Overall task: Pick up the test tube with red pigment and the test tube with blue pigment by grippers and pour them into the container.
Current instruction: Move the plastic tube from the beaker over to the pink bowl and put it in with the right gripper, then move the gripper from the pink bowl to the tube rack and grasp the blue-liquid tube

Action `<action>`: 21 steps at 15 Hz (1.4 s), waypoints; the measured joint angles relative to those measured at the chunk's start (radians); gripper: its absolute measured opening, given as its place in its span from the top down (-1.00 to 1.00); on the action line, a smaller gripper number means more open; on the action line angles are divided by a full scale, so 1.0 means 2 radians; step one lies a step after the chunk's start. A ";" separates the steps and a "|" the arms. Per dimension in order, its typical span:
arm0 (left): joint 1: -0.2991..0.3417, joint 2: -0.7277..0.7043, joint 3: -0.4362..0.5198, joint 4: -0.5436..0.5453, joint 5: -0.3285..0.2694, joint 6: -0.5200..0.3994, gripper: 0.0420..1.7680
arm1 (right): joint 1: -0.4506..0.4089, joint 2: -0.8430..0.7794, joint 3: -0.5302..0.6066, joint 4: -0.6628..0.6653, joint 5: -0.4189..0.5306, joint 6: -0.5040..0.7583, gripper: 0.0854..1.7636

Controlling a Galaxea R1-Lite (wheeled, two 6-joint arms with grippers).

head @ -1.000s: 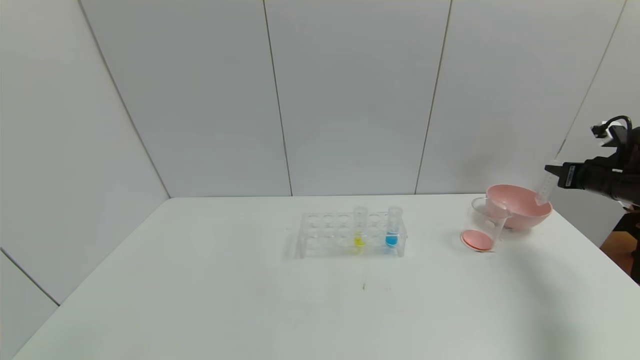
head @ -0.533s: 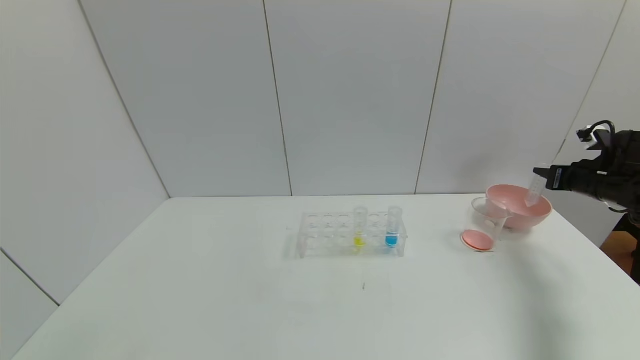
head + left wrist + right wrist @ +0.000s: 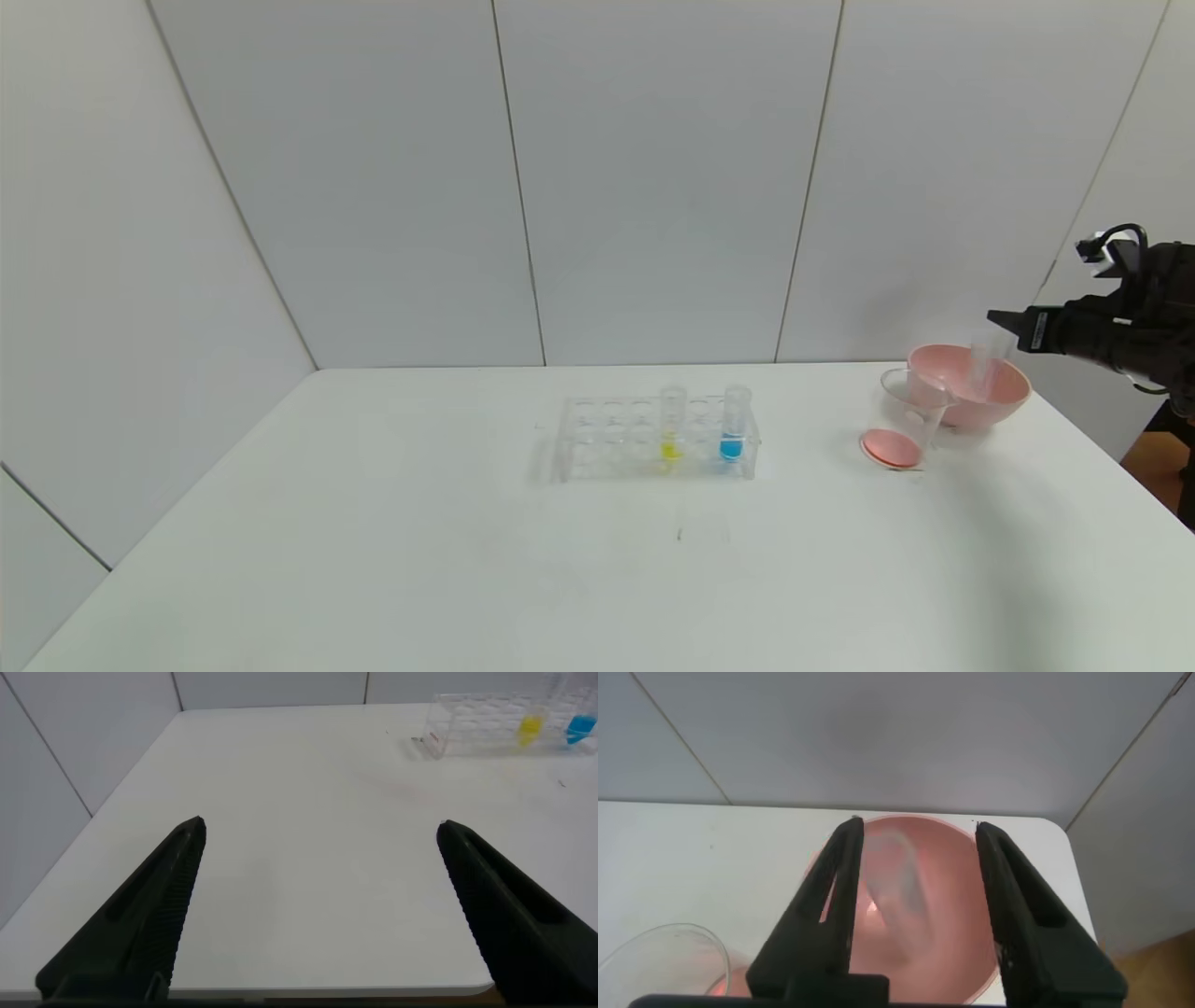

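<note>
Red's done I'd say — it's pooled in the container (image 3: 902,419); right gripper (image 3: 915,849) hangs with fingers spread above the pink bowl (image 3: 971,385), an emptied tube (image 3: 898,887) dropping in; left gripper (image 3: 318,835) idle, wide open — blue tube (image 3: 734,425) not yet taken from the rack (image 3: 653,439).

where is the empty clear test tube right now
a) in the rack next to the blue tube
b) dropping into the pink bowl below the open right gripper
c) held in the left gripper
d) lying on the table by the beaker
b: the empty tube sits free in the pink bowl between the spread fingers of the right gripper, touching neither.
</note>
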 joint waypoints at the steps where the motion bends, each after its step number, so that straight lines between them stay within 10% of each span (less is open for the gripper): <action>1: 0.000 0.000 0.000 0.000 0.000 0.000 -1.00 | 0.001 0.000 0.000 0.000 0.000 0.001 -0.09; 9: 0.000 0.000 0.000 0.000 0.000 0.000 -1.00 | 0.003 -0.035 0.024 0.005 -0.001 0.001 -0.63; 15: 0.000 0.000 0.000 0.000 0.000 0.000 -1.00 | 0.028 -0.158 0.201 -0.006 -0.014 0.029 -0.79; 21: 0.000 0.000 0.000 0.000 0.000 0.000 -1.00 | 0.222 -0.287 0.380 -0.089 -0.221 0.095 -0.87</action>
